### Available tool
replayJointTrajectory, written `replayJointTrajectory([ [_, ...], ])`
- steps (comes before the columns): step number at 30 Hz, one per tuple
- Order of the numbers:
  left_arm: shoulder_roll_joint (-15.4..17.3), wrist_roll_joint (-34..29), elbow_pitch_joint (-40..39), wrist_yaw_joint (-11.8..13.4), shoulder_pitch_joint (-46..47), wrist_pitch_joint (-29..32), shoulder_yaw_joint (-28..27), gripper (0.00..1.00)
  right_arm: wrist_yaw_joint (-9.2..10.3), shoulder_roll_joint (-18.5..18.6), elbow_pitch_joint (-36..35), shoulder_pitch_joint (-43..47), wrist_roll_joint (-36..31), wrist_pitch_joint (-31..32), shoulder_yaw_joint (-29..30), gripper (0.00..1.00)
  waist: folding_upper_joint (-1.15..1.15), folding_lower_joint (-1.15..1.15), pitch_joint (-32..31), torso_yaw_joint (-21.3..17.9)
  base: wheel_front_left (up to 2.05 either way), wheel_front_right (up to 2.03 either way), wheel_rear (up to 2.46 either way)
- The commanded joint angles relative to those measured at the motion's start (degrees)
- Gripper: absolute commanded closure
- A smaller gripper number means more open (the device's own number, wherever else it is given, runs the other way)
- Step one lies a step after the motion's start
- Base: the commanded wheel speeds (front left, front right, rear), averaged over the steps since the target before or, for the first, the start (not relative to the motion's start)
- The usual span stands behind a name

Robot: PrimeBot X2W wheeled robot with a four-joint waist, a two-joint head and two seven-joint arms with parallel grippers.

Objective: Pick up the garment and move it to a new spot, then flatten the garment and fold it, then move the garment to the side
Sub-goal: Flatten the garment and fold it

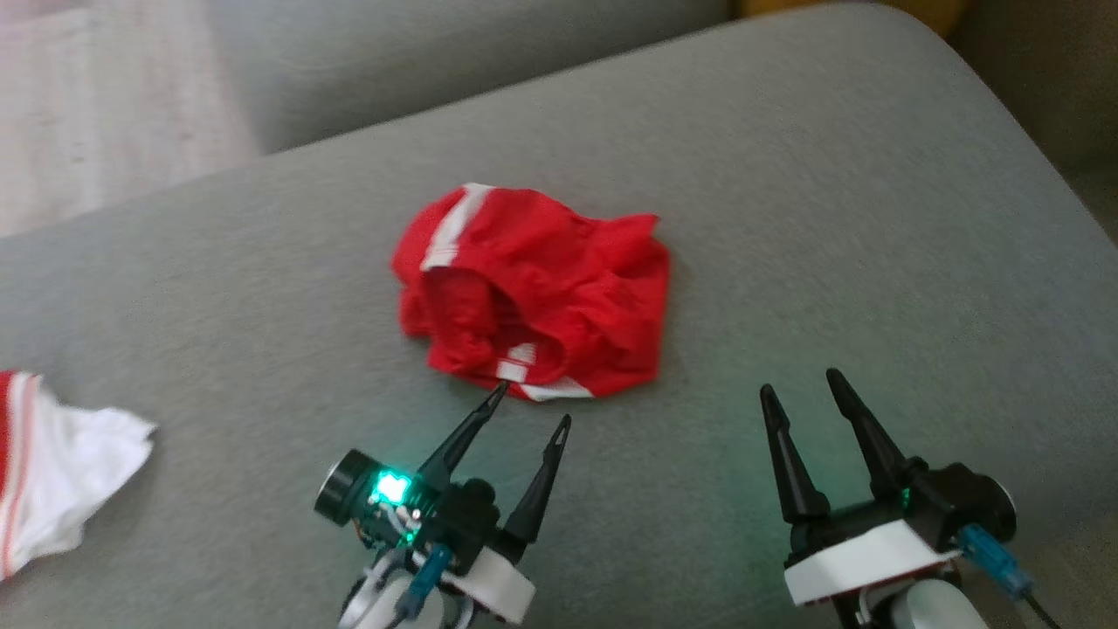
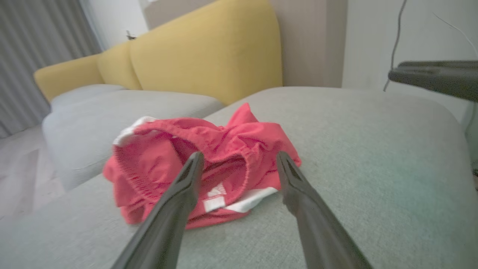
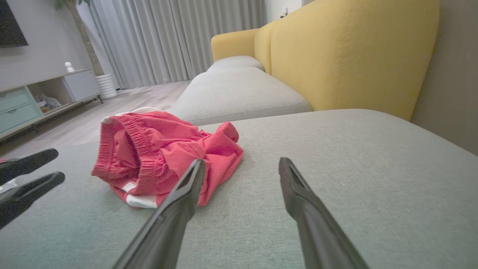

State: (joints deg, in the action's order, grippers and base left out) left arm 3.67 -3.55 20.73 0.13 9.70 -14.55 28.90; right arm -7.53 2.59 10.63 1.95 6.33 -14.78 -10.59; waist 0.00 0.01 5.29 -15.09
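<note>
Our left gripper (image 1: 534,404) has its fingers spread and empty. One tip sits right at the near hem of the red garment (image 1: 541,288), lined up, we judge, to pinch the white-trimmed edge. Our right gripper (image 1: 800,383) is likewise splayed with nothing in it, apart at the lower right (probably free for a second corner). The garment lies crumpled mid-frame on the grey sofa cushion (image 1: 830,218), its gathered elastic opening facing us. A white-and-red cloth (image 1: 61,480) sits well apart at the left edge. Nothing is lifted yet.
</note>
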Motion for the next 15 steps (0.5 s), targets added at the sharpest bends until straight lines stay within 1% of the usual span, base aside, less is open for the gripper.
replayJointTrajectory([
  [1, 0.82, -0.75, 2.53, -0.37, 3.87, -0.45, -0.67, 0.00, 0.04, 0.29, -2.01, -2.44, 0.65, -0.22, -1.69, 0.00, 0.00, -0.01, 3.18, -4.19, 0.00, 0.00, 0.00],
  [3, 0.92, -0.96, 6.69, -0.69, 6.15, -0.45, -0.20, 0.00, 0.04, 0.29, -2.05, -2.77, 0.95, -0.22, -1.90, 0.00, 0.00, -0.01, 3.81, -5.64, 0.00, 0.00, 0.00],
  [5, 0.93, -1.04, 8.91, -0.55, 8.30, -0.45, 0.06, 0.00, 0.04, 0.29, -2.02, -2.90, 1.34, -0.22, -2.10, 0.00, 0.00, -0.01, 4.28, -7.02, 0.00, 0.00, 0.00],
  [9, 1.36, -0.51, 10.69, -0.32, 10.57, -0.45, 0.34, 0.00, 0.04, 0.29, -1.81, -2.82, 1.92, -0.22, -2.65, 0.00, 0.00, -0.01, 4.64, -9.25, 0.00, 0.00, 0.00],
  [10, 1.36, -0.51, 10.69, -0.32, 10.57, -0.45, 0.34, 0.00, 0.04, 0.29, -1.81, -2.82, 1.92, -0.22, -2.65, 0.00, 0.00, -0.01, 4.64, -9.25, 0.00, 0.00, 0.00],
  [15, 2.34, 0.01, 13.95, 0.70, 12.54, -0.45, 0.14, 0.00, 0.04, 0.29, -1.58, -2.97, 2.24, -0.22, -3.12, 0.00, 0.00, -0.01, 4.31, -11.10, 0.00, 0.00, 0.00],
])
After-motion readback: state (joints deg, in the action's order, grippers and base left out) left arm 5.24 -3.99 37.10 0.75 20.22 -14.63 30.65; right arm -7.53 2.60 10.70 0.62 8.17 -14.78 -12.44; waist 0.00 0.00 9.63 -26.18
